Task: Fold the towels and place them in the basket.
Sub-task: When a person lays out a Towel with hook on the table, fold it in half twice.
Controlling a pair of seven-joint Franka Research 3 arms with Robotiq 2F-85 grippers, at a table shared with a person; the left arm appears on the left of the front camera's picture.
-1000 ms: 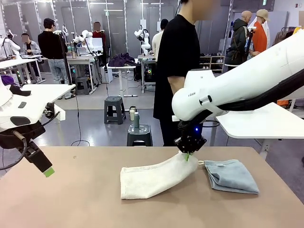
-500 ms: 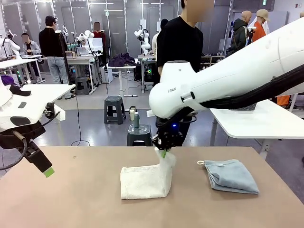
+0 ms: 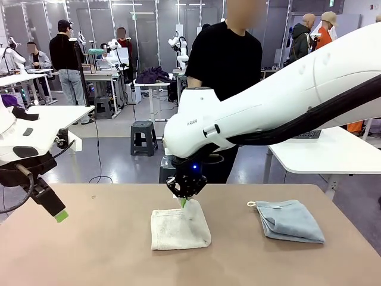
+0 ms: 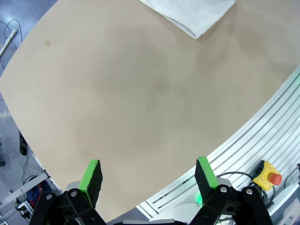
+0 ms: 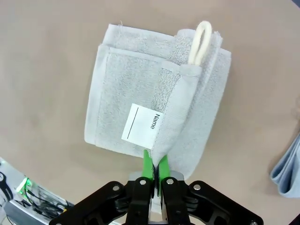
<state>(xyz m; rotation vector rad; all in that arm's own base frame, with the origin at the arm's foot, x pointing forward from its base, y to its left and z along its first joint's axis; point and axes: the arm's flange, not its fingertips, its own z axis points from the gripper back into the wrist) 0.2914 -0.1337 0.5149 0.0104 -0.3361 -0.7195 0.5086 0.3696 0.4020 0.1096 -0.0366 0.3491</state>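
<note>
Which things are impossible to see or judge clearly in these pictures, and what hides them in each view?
- The cream towel: in the front view the right gripper covers the pinched edge; in the left wrist view the top edge cuts off the towel.
- The blue-grey towel: in the right wrist view the right edge cuts it off.
- The left gripper: its body is cut off at the bottom edge.

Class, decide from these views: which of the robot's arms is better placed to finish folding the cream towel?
The right. The right gripper is shut on the cream towel; the left gripper hangs open away from it.
</note>
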